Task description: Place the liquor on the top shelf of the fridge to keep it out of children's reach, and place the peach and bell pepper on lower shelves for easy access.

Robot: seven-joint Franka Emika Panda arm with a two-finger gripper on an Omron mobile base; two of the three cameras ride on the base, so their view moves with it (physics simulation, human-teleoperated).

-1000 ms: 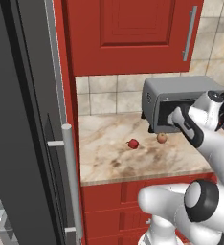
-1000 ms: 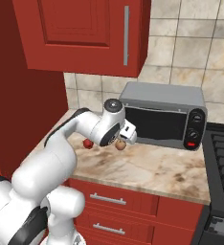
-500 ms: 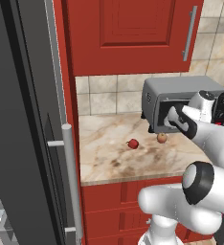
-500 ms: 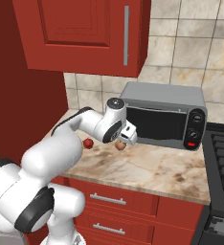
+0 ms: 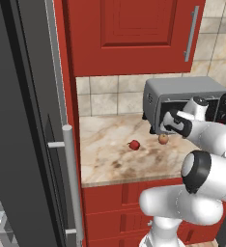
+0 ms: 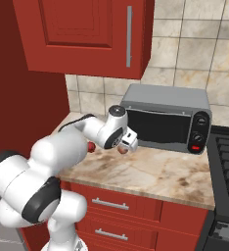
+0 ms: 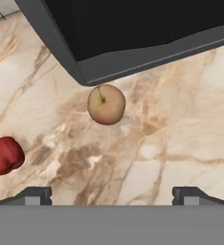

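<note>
The peach [image 7: 106, 104] lies on the marble counter just in front of the toaster oven's lower edge, and it also shows as a small orange-tan ball [image 5: 163, 139]. The red bell pepper [image 7: 5, 155] rests to its left, apart from it [image 5: 134, 144]. My gripper [image 7: 112, 196] hangs open above the counter with nothing between its widely spread fingertips [image 7: 35, 195], a little short of the peach. From the side, my gripper [image 6: 128, 142] hovers right over the peach [image 6: 122, 150]. The liquor is out of view. The fridge [image 5: 18, 144] stands at the left, its shelves hidden.
A grey toaster oven [image 5: 182, 103] stands at the back of the counter [image 5: 110, 159], close behind my hand. Red cabinets [image 5: 134, 34] hang overhead. The fridge's silver handle [image 5: 71, 183] runs down near the counter's left end. A stove [image 6: 226, 166] borders the right.
My hand has swung left and slightly down from in front of the toaster oven, ending over the peach. The peach and the bell pepper have stayed put.
</note>
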